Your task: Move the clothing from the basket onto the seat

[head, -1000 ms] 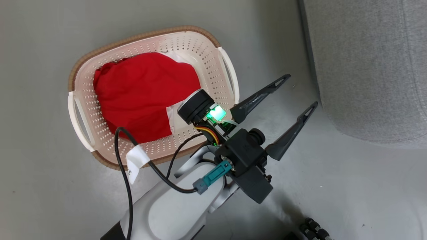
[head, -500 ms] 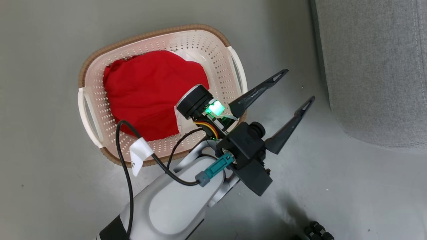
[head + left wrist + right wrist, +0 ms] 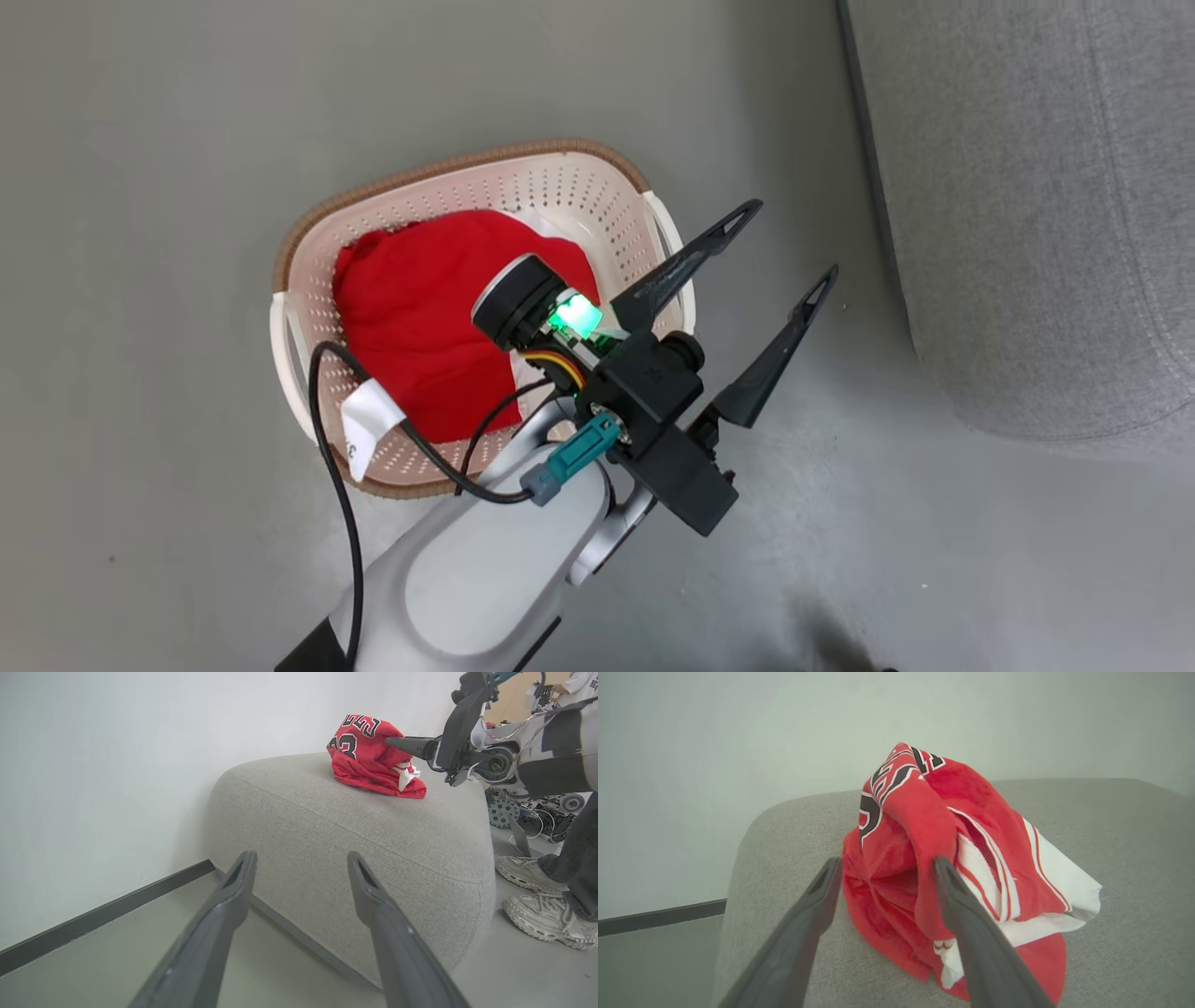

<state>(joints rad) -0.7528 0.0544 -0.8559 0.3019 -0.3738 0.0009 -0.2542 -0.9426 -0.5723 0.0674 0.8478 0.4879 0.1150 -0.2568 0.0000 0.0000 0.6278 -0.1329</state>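
A red garment (image 3: 420, 308) lies in the cream basket (image 3: 448, 168) on the floor. My left gripper (image 3: 787, 243) hangs open just right of the basket's rim, pointing at the grey seat (image 3: 1027, 187). In the left wrist view its fingers (image 3: 233, 891) stand apart and empty, facing the seat's side (image 3: 350, 826). The "23" jersey (image 3: 369, 756) lies heaped on the seat, with a finger (image 3: 411, 744) of my right gripper at it. In the right wrist view my right gripper (image 3: 887, 861) is open, its fingers astride a fold of the jersey (image 3: 915, 826) on the seat (image 3: 1111, 826).
A person's pale shoes (image 3: 528, 875) stand on the floor at the seat's right end. A white wall with a dark skirting board (image 3: 107, 910) runs behind the seat. A black cable (image 3: 327, 448) loops over the basket's near rim.
The head camera has shifted, so the basket sits lower and further right in the view. My left gripper, still open, has come a little closer to the basket's right rim.
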